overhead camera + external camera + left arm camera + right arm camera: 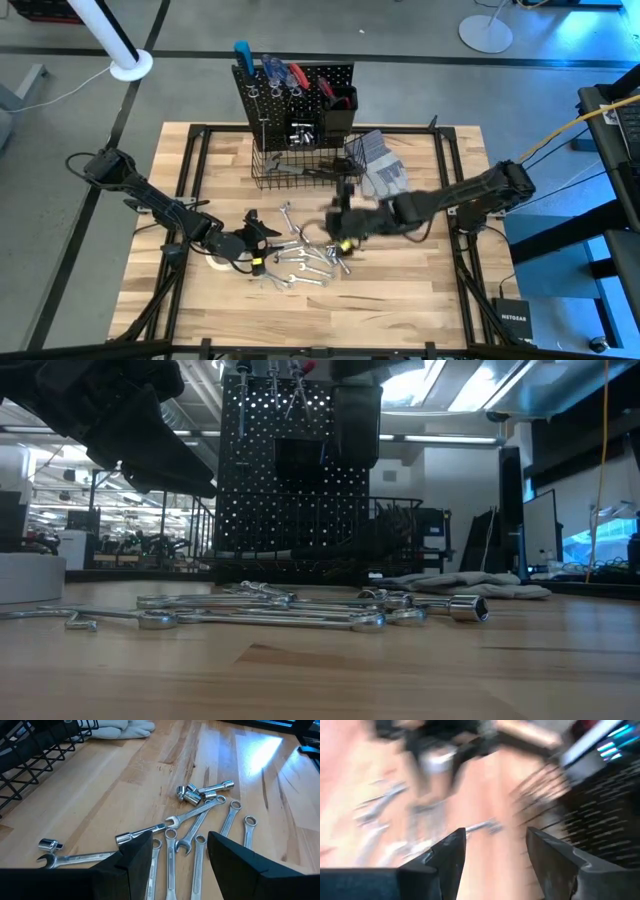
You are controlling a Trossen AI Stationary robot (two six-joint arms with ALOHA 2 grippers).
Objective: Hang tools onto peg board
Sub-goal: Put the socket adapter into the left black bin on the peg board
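Several silver wrenches and a few sockets lie flat and loose on the wooden table. The black peg board stands at the far edge with blue- and red-handled tools on it and a wire basket at its foot. My left gripper hovers open just left of the wrench pile, fingers apart above the wrenches, touching none. My right gripper is open and holds nothing; it hangs blurred above the pile's right side, near the basket.
Grey work gloves lie right of the basket. A white roll sits on the table under my left arm. The strip along the table's near edge is bare wood. A black frame rail runs along each side.
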